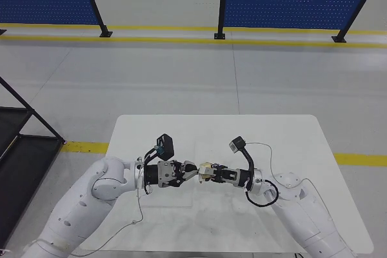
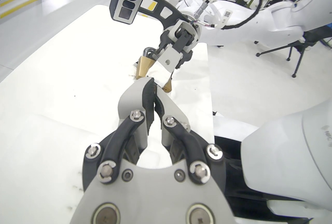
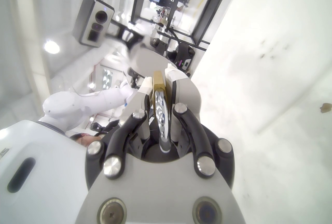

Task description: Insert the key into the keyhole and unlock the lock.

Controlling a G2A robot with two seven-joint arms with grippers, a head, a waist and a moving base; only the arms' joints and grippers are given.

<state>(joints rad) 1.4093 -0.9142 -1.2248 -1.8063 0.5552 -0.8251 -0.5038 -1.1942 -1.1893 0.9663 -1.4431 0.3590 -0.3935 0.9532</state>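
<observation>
The left gripper (image 2: 153, 85) has its fingers pressed together at the tips, held well above the middle of the white table (image 1: 284, 129). Whether the key sits between the pads cannot be told. Tip to tip with it, the right gripper (image 3: 158, 79) is clamped on the brass lock (image 2: 144, 67), one finger on each flat face. The chrome shackle (image 3: 162, 116) points back toward the right wrist and the lock's bottom edge faces the left gripper. Lock and left fingertips are just beside each other; whether they touch cannot be told.

Both forearms are held well above the tabletop and come in from the near corners. The table's near edge runs under the elbows. Beyond the grippers the white tabletop stretches to the far edge, and to each side it runs well past the wrists. A thin cable (image 1: 266, 146) loops over the table by the right arm's camera bracket.

A black rack (image 1: 13, 148) stands on the floor off the table's left edge. Farther on, across the grey floor, a yellow line (image 1: 180, 40) runs in front of blue barriers (image 1: 39, 11)
</observation>
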